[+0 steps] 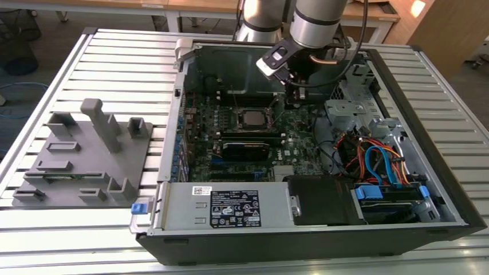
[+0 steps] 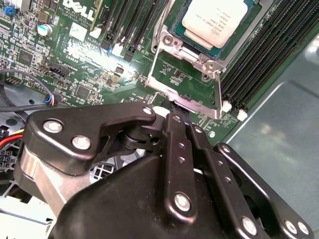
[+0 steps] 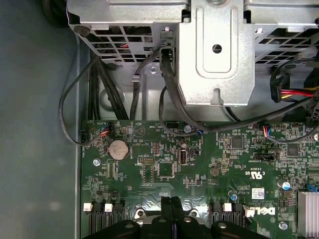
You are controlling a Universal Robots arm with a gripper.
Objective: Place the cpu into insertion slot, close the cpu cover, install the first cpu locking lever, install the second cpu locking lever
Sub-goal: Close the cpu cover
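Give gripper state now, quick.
Gripper: shut, fingertips together at the edge of the cpu cover; no visible object between them.

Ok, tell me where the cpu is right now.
The cpu sits on the green board inside a silvery metal frame, between long black memory slots in the second wrist view, just past the gripper.

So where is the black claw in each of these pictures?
Exterior view: the claw hangs below the silver arm, inside the open computer case.
Second wrist view: the claw looms close, tips near the cpu cover.
First wrist view: the claw shows two tips meeting between white slot clips.
Shared landmark: the green circuit board beneath it.
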